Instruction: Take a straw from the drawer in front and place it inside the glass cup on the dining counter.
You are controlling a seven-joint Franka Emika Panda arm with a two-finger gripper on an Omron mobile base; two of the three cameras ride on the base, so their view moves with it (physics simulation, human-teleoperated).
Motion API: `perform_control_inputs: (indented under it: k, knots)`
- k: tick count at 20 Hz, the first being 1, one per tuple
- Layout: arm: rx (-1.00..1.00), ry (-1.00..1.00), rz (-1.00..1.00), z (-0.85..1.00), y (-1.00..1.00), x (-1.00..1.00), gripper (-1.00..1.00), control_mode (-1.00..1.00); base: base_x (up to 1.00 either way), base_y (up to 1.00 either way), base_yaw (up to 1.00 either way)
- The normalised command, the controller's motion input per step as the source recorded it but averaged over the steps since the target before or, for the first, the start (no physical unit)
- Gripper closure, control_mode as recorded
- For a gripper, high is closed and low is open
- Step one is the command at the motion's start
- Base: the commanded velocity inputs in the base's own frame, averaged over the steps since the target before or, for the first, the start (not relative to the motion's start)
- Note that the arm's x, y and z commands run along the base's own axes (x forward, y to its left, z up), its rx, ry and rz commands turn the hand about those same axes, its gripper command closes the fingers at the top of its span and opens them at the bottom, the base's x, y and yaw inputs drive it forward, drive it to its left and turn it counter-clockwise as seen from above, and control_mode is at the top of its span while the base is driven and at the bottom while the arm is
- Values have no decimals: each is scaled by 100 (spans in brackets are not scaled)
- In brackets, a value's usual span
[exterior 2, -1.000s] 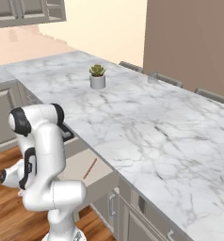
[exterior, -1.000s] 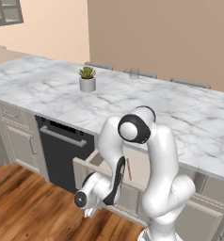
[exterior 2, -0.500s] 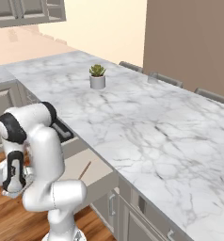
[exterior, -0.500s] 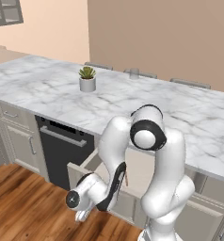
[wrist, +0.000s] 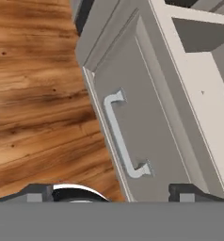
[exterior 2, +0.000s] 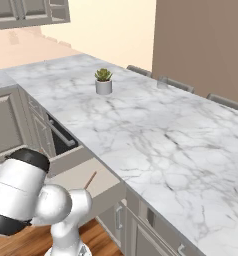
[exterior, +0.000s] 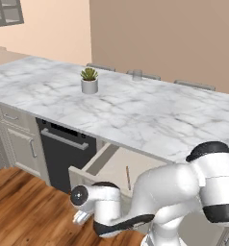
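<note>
Left base view: drawer (exterior: 111, 166) pulled out below dining counter (exterior: 135, 110), giving access to straw (exterior: 128, 178) lying inside; glass cup (exterior: 137, 75) at counter's far edge, faint.

Right base view: straw (exterior 2: 90, 180) flat on drawer floor, arm partly covering drawer.

Hand view: gripper (wrist: 108, 190) spread wide, empty, just off drawer handle (wrist: 123, 141); fingertips cut off by lower edge.

Drawer (exterior 2: 73, 172) stands open; straw (exterior 2: 89, 180) lies inside; glass cup (exterior 2: 162, 82) on dining counter (exterior 2: 156, 135).
</note>
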Motion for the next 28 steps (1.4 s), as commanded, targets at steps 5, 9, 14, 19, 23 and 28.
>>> perform_control_inputs:
  k: [5,9,14,19,23,28]
  knots:
    - [25,22,-19,100,-19,-20,-100,-100,0,0,0]
    - [23,23,-22,100,-21,-12,-100,-100,0,0,0]
    - [13,20,-26,100,-12,-1,-100,-100,0,0,0]
    - [1,13,-23,100,-18,11,-100,-100,0,0,0]
    - [-11,9,-24,100,-17,53,-100,-100,0,0,0]
    - [-13,15,-23,91,-23,66,-100,-100,0,0,0]
